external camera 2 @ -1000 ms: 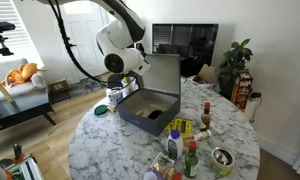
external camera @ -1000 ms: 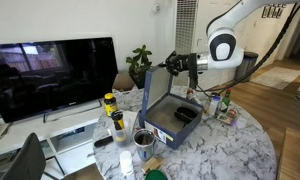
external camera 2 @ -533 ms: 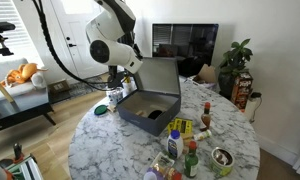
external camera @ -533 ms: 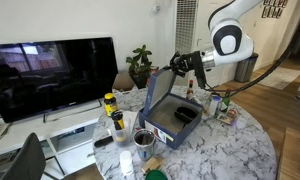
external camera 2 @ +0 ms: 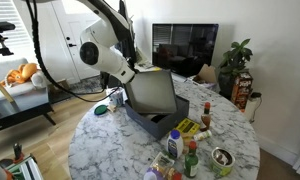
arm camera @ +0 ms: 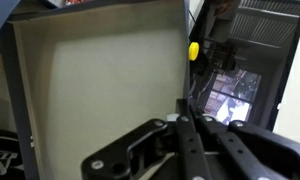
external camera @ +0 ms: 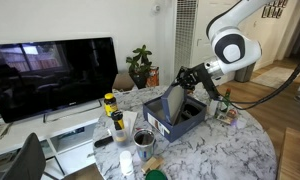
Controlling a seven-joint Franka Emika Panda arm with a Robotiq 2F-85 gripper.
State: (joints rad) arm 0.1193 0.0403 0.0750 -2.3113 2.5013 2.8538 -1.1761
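your fingers [external camera: 181,73] are clamped on the lid [external camera 2: 153,92] (tilted halfway over the box [external camera: 187,122]); next, open them and let go of the lid.

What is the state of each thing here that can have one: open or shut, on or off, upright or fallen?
gripper: shut, at the free edge of the lid.
lid: halfway, tilted over the box.
box: partly open.
television: screen dark, seems off.
yellow-capped bottles: upright, capped.
metal cup: upright.
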